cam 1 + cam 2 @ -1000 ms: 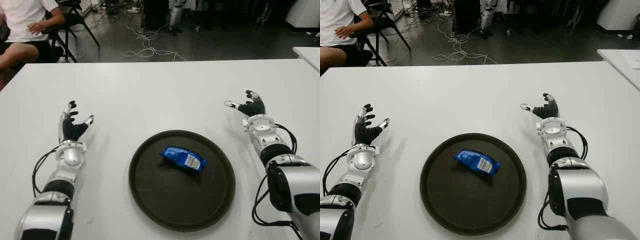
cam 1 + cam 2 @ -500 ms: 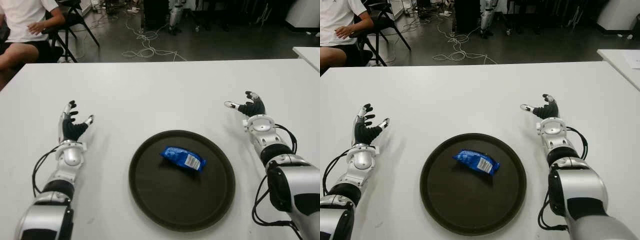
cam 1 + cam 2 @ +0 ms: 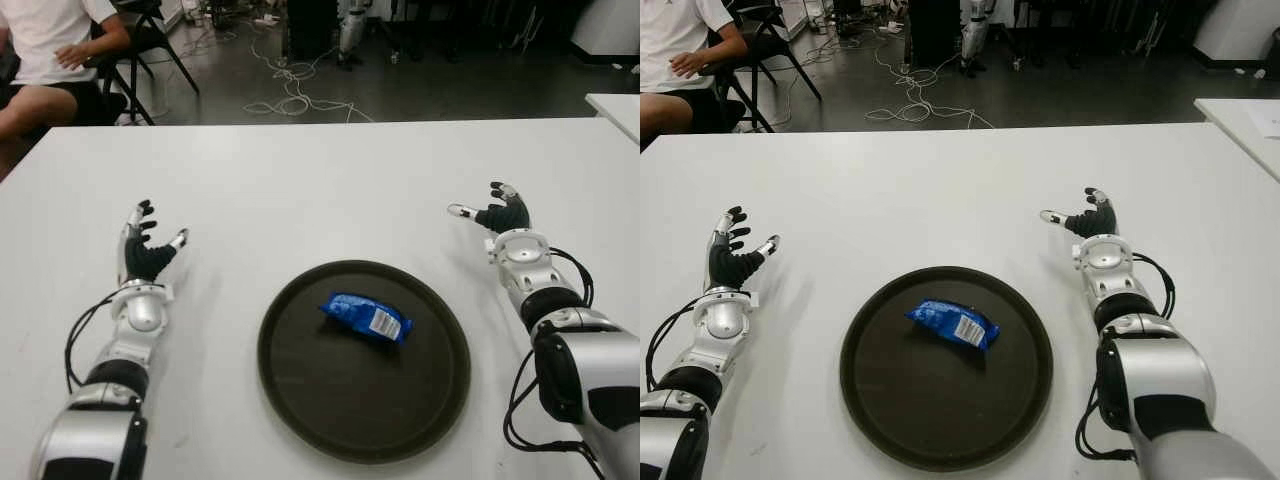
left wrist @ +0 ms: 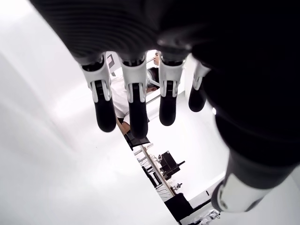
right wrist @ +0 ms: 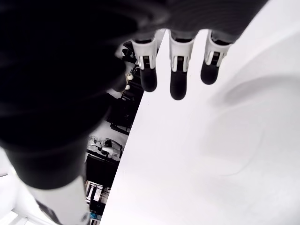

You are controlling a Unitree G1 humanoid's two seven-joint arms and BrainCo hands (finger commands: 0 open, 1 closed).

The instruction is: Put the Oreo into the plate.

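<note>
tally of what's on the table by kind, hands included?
Oreo packet, blue, lying in the plate: 1
plate, dark and round: 1
Robot hands, both open and holding nothing: 2 (left hand to the plate's left, right hand to its right)
Total: 4

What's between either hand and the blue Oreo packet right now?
No other object. The blue Oreo packet already lies inside the round dark plate. Only the plate's edge and bare white table separate it from the open left hand and open right hand.
</note>
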